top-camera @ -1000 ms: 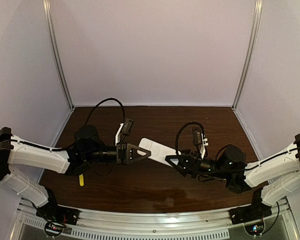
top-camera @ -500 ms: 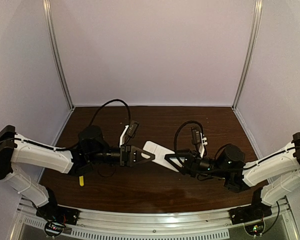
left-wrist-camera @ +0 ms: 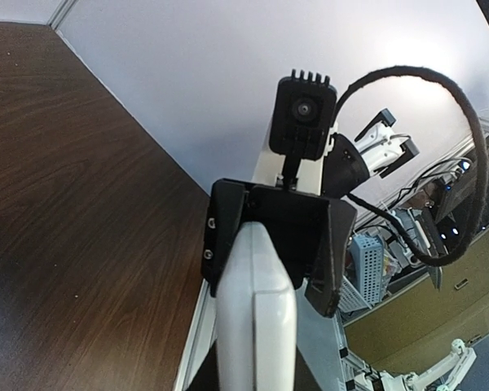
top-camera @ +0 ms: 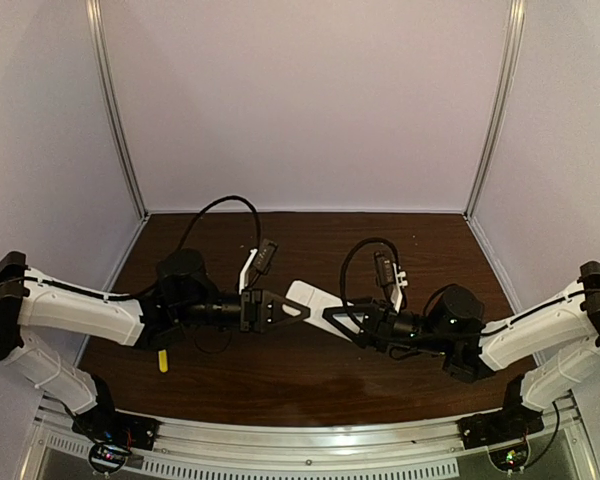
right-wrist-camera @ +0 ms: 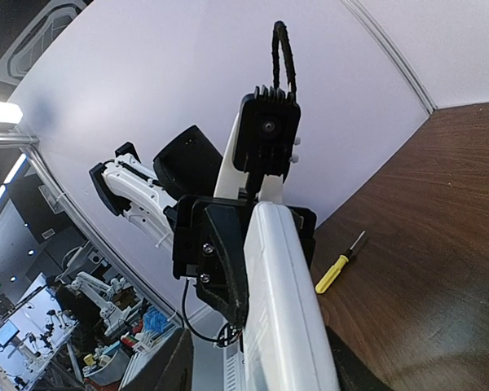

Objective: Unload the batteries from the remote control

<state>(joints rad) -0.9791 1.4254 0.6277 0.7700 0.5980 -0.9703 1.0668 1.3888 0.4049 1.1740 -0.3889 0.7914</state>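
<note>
The white remote control [top-camera: 312,298] hangs in the air above the brown table, held by my left gripper. My left gripper [top-camera: 294,308] is shut on its left end. My right gripper [top-camera: 330,318] is open around its right end. In the left wrist view the remote [left-wrist-camera: 257,326] runs up from the bottom edge into the right gripper's black jaws, and a cover seam shows on its side. In the right wrist view the remote [right-wrist-camera: 287,309] runs up to the left gripper's black fingers [right-wrist-camera: 224,252]. No blue batteries show in any view.
A yellow-handled screwdriver [top-camera: 162,360] lies on the table at the left, below the left arm, and also shows in the right wrist view [right-wrist-camera: 336,273]. Pale walls close in the table [top-camera: 280,385] at the back and both sides.
The left arm has moved right and its gripper is still on the remote's left end. The right arm has shifted a little to the left.
</note>
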